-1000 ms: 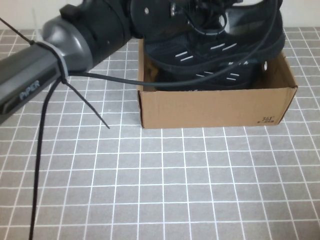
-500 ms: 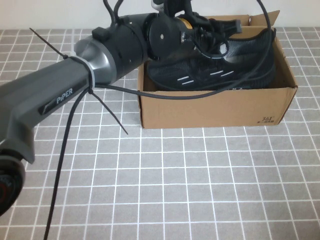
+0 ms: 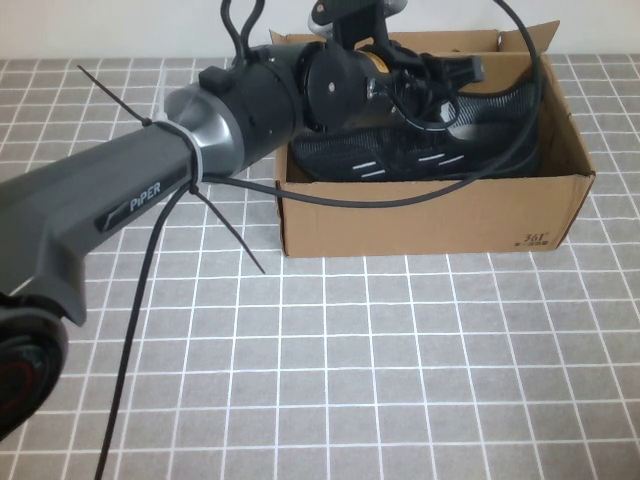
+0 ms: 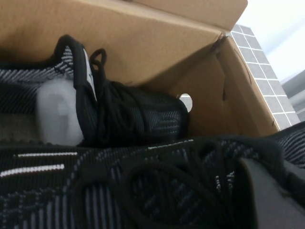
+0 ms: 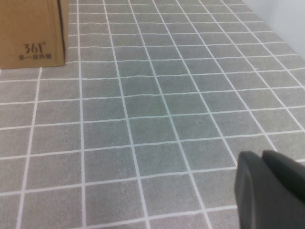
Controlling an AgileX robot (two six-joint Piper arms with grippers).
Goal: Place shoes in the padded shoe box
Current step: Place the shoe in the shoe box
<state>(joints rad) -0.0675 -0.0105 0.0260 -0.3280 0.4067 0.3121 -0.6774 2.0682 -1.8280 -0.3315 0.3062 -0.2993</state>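
Reaching into the padded shoe box (image 3: 430, 215) at the tabletop's (image 3: 350, 380) far edge, the left hand (image 3: 440, 85) rests on the shoes (image 3: 420, 150); whether it grips them is unclear. The right hand (image 5: 274, 188) rests on bare tabletop, its state also unclear.

The table (image 3: 400, 370) is covered in a grey surface ruled with a white square grid. Directly on it, toward the far side, stands the padded shoe box (image 3: 430, 215), brown corrugated cardboard with small black print at its front corner. The box's base sits flat on the grid, its front wall facing the robot.

The left gripper (image 3: 440, 75) is down inside the box; the right gripper (image 5: 271, 191) rests on bare grid, well apart from the box.
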